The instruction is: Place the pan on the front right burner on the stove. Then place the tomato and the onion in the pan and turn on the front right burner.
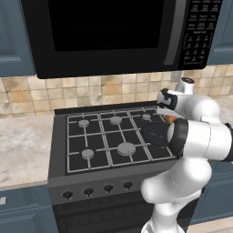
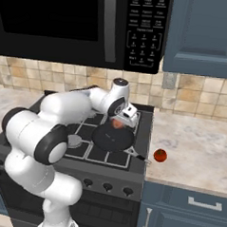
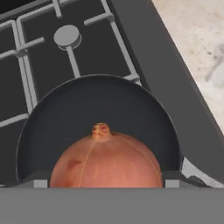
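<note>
Right between the wide-set jaws sits the onion [image 3: 105, 159], gripped above the pan [image 3: 98, 109].

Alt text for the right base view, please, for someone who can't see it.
A white robot arm reaches over a dark stove, its gripper holding an onion just above a black pan on the front right burner. A tomato sits on the counter right of the stove, and a black microwave hangs above.
</note>
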Available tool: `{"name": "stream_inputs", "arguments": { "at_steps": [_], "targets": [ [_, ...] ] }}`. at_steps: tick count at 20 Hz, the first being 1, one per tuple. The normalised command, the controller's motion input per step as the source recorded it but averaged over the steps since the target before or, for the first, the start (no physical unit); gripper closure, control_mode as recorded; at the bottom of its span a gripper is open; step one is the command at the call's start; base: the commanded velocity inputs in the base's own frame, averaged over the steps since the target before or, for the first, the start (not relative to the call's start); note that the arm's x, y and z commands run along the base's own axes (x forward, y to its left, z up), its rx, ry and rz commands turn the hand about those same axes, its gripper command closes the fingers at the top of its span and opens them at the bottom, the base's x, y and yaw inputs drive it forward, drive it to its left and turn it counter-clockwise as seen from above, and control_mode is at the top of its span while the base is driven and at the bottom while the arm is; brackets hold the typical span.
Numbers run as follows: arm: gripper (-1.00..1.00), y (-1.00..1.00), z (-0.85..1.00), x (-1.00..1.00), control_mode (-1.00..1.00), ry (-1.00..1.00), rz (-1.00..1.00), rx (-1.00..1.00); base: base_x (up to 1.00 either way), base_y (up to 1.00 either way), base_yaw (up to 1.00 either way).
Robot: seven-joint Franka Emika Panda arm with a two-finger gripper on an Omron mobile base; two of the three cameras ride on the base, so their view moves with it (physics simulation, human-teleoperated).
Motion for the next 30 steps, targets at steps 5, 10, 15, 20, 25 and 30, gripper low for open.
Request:
{"name": "stream_inputs", "arguments": {
  "at_steps": [5, 10, 15, 20, 25, 30],
  "targets": [
    [1.0, 0.41, -0.12, 0.01, -1.0, 0.03, 0.0, 0.0, 0.0, 0.0, 0.0],
    [1.0, 0.26, -0.24, 0.14, -1.0, 0.04, 0.0, 0.0, 0.0, 0.0, 0.0],
    [1.0, 0.11, -0.3, 0.25, -1.0, 0.07, 0.0, 0.0, 0.0, 0.0, 0.0],
    [1.0, 0.03, -0.26, 0.25, -1.0, 0.09, 0.0, 0.0, 0.0, 0.0, 0.0],
    [1.0, 0.03, -0.18, 0.12, -1.0, 0.08, 0.0, 0.0, 0.0, 0.0, 0.0],
    [1.0, 0.01, -0.15, 0.0, -1.0, 0.08, 0.0, 0.0, 0.0, 0.0, 0.0]
  ]
}}
